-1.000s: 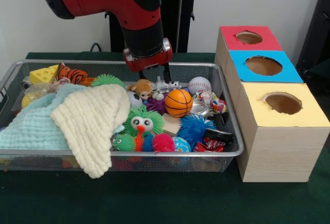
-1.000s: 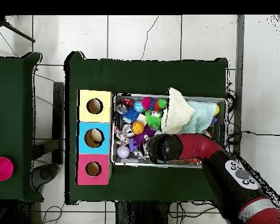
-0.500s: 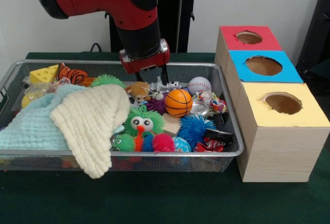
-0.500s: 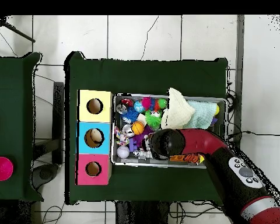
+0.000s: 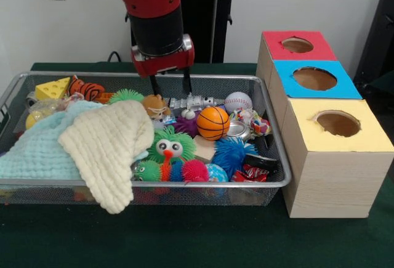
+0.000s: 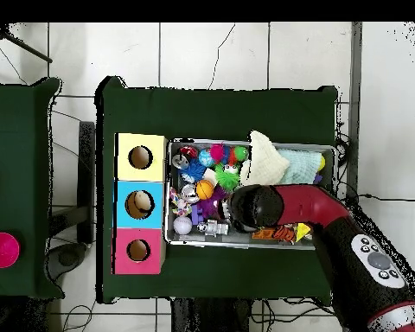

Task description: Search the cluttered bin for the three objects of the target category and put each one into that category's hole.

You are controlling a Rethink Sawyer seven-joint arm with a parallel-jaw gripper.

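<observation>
The table [image 5: 184, 237], covered in dark green cloth, carries a wire-mesh bin [image 5: 280, 178] and, just beside it, a row of three wooden boxes, each with a round hole in its top: red [image 5: 297, 45], blue [image 5: 314, 78] and yellow [image 5: 338, 123]. In the overhead view something pale already seems to lie inside the blue box's hole [image 6: 140, 204]; what it is cannot be told.

The red and black arm [image 5: 154, 9] comes down over the back of the bin. Two cloths cover much of one end of the bin, a pale blue one [image 5: 37, 148] with a cream one [image 5: 108, 145] draped over it and hanging over the front rim.

The rest of the bin is a jumble of small toys. An orange basketball [image 5: 213, 123] lies near the middle, a white baseball [image 5: 237, 102] behind it near the boxes, a green googly-eyed fuzzy toy [image 5: 169, 146] in front, and a blue spiky ball [image 5: 233, 153] beside that. A small brown plush animal [image 5: 155, 105] sits at the cream cloth's edge.

The hand [image 5: 169, 86] hangs just above and to the right of that plush with its fingers spread and nothing between them.

The step in hand looks like the search-and-select phase: which category is the target cannot be told. If the plush is wanted, the next move calls for a small shift left and a short descent so the fingers straddle it without snagging the cloth, then a closing grip.
</observation>
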